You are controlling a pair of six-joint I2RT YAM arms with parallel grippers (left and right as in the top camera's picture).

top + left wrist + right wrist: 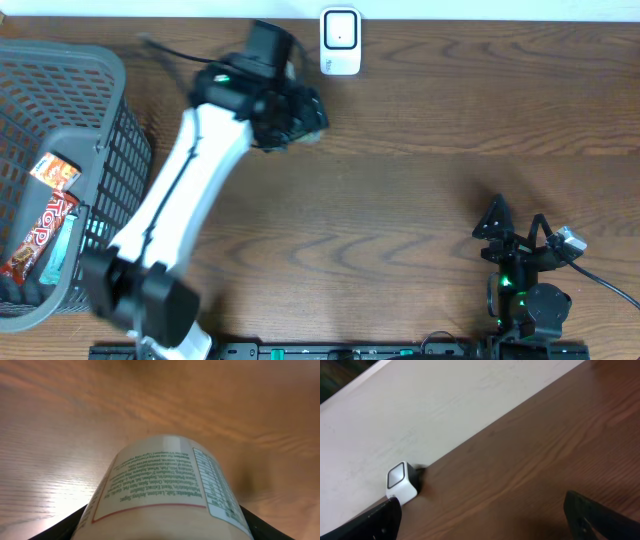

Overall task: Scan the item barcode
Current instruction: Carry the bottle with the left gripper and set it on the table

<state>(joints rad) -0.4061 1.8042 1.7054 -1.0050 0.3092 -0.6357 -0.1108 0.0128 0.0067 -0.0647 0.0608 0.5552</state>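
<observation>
Filling the bottom of the left wrist view is a food tub [165,485], round-bodied, with a cream label turned up to the lens. I read green ingredient print that appears upside down, a thin red border line below it, and a nutrition panel curving away on the right. Black fingers [60,527] show at either side of it: the left end effector [288,112] stands partly spread and is clamped on the tub's sides.

From overhead, that puts the tub just left of and a little nearer me than the white barcode scanner [340,42], which sits at the far edge of the table [420,200] against a pale wall. Bare wood runs wide to the right of the scanner and toward me. A grey mesh basket [70,70] with a red snack packet [45,235] stands well left of the scanner.

The left arm reaches long and diagonal from the near edge up toward the scanner. The right end effector [517,225] sits low, well right of the scanner, with its jaws fully apart and holding nothing.
</observation>
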